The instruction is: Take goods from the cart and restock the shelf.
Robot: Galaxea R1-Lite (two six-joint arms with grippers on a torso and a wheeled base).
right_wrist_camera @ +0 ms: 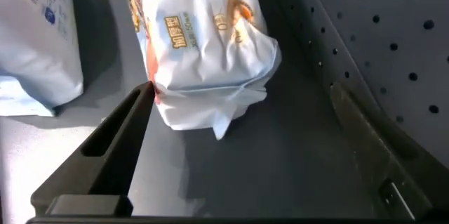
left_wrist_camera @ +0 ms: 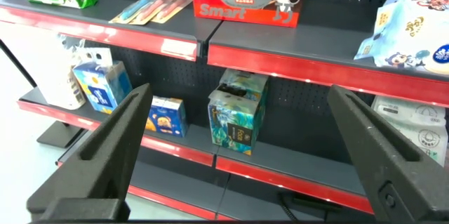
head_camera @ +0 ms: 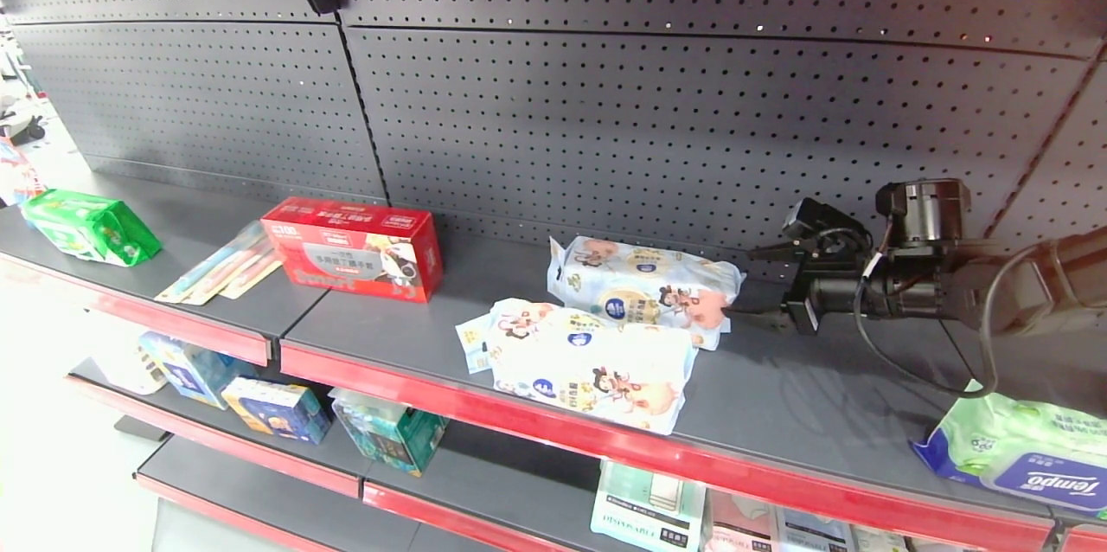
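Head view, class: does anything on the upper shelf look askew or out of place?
Yes. The front pack lies flat and slanted across the shelf, with a corner at its red lip. The rear pack lies at a different angle, so neither is squared up. The toothbrushes lie loosely fanned.

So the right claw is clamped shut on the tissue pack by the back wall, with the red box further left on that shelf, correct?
Not quite: the right claw is open, fingers spread at the tissue pack's end, as the right wrist view shows. The red box is indeed further left on that shelf.
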